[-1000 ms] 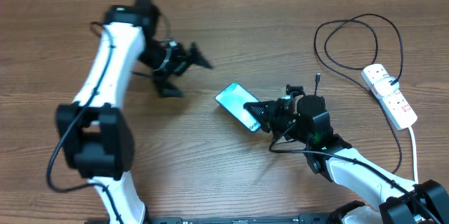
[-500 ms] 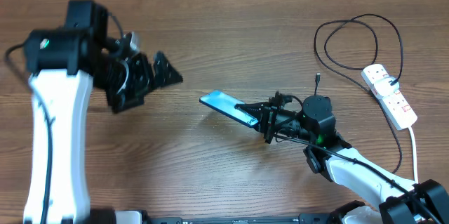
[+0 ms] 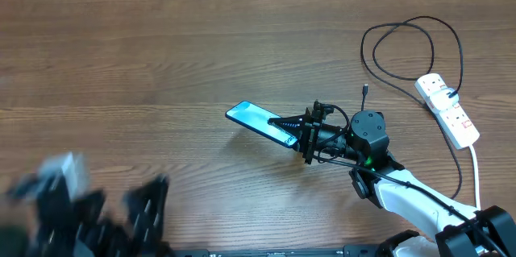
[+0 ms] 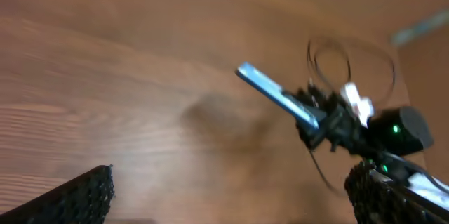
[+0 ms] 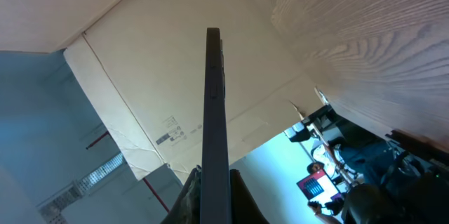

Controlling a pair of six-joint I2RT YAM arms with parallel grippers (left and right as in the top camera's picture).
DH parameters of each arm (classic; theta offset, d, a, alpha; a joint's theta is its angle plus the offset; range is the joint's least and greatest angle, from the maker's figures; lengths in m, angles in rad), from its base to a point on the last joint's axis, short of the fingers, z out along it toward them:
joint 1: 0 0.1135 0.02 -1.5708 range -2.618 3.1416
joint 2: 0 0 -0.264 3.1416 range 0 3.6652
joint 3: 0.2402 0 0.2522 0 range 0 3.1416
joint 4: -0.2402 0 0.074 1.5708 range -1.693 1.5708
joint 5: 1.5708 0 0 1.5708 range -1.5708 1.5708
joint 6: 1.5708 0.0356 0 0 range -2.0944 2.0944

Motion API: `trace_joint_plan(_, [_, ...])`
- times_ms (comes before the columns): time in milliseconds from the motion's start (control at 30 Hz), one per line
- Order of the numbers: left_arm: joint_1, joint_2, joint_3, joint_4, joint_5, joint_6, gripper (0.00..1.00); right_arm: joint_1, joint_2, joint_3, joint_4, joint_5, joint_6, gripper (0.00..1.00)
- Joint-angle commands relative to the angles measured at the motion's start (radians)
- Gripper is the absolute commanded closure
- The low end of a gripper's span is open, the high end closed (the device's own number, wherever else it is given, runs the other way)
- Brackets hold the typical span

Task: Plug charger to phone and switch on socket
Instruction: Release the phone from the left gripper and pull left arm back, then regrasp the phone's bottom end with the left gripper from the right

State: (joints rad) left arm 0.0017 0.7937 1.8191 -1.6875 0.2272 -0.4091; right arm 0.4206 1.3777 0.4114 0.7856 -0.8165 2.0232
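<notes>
A: R gripper (image 3: pixel 292 132) pinches slim blue-screen phone (image 3: pixel 260 122) by one end, on edge, mid-frame. Risk?
B: I'd say slip/twist on plug-in. L gripper (image 4: pixel 231 194) spread, lower left overhead; thin black charger cable (image 3: pixel 365 90) upper right.

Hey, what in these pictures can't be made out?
Left tool: overhead, smeared by motion blur, partly cut off by the bottom edge.
Socket switches: overhead, too small to read on or off.
Phone screen: right wrist view shows only its edge.
Charger connector type: overhead, too small.

White right arm (image 3: pixel 419 196), black wrist (image 3: pixel 367 132) with green light (image 4: pixel 394 129).
</notes>
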Motion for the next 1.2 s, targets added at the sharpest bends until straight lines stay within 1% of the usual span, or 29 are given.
trace_joint_plan(0, [-0.004,-0.071,0.000,0.002,-0.205,-0.128,0.00,0.005,-0.006,0.016,0.021,-0.027,0.089,0.96])
trace_joint_plan(133, [-0.004,-0.127,-0.039,0.005,-0.383,-0.371,0.00,0.005,-0.006,0.016,0.021,-0.027,0.089,0.96])
trace_joint_plan(233, [-0.004,-0.129,-0.120,0.012,-0.458,-0.462,0.00,0.005,-0.006,0.016,0.021,-0.027,0.065,0.96])
trace_joint_plan(300, [-0.004,-0.129,-0.211,0.038,-0.463,-0.501,0.00,0.005,-0.006,0.016,0.020,-0.040,0.065,0.96])
trace_joint_plan(333, [-0.004,-0.128,-0.269,0.061,-0.444,-0.547,0.00,0.005,-0.006,0.016,0.021,-0.047,0.063,0.96])
trace_joint_plan(400, [-0.004,-0.128,-0.386,0.124,-0.336,-0.651,0.01,0.005,-0.006,0.016,0.020,-0.050,0.034,0.96])
trace_joint_plan(467, [-0.004,-0.128,-0.507,0.225,-0.190,-0.699,0.00,0.005,-0.006,0.016,0.020,-0.050,0.006,0.96])
trace_joint_plan(567, [-0.004,-0.124,-0.691,0.439,0.061,-0.725,0.01,0.005,-0.006,0.016,0.012,-0.049,-0.013,0.96])
trace_joint_plan(633, [-0.004,-0.115,-0.787,0.558,0.203,-0.783,0.00,0.005,-0.006,0.016,-0.001,-0.049,-0.013,0.96])
trace_joint_plan(767, [-0.004,-0.073,-0.946,0.742,0.410,-0.924,0.00,0.005,-0.006,0.016,-0.049,-0.049,-0.013,0.96])
trace_joint_plan(867, [-0.004,-0.026,-1.023,0.821,0.505,-0.957,0.00,0.005,-0.006,0.016,-0.086,-0.036,-0.015,0.96])
trace_joint_plan(967, [-0.004,0.029,-1.067,0.874,0.587,-0.957,0.00,0.005,-0.006,0.016,-0.118,0.032,-0.071,0.96])
trace_joint_plan(1067, [-0.009,0.078,-1.069,0.909,0.613,-0.957,0.00,0.005,-0.006,0.016,-0.130,0.075,-0.080,0.96])
trace_joint_plan(1167, [-0.032,0.115,-1.069,0.975,0.613,-0.964,0.00,0.007,-0.006,0.016,-0.129,0.102,-0.080,0.96])
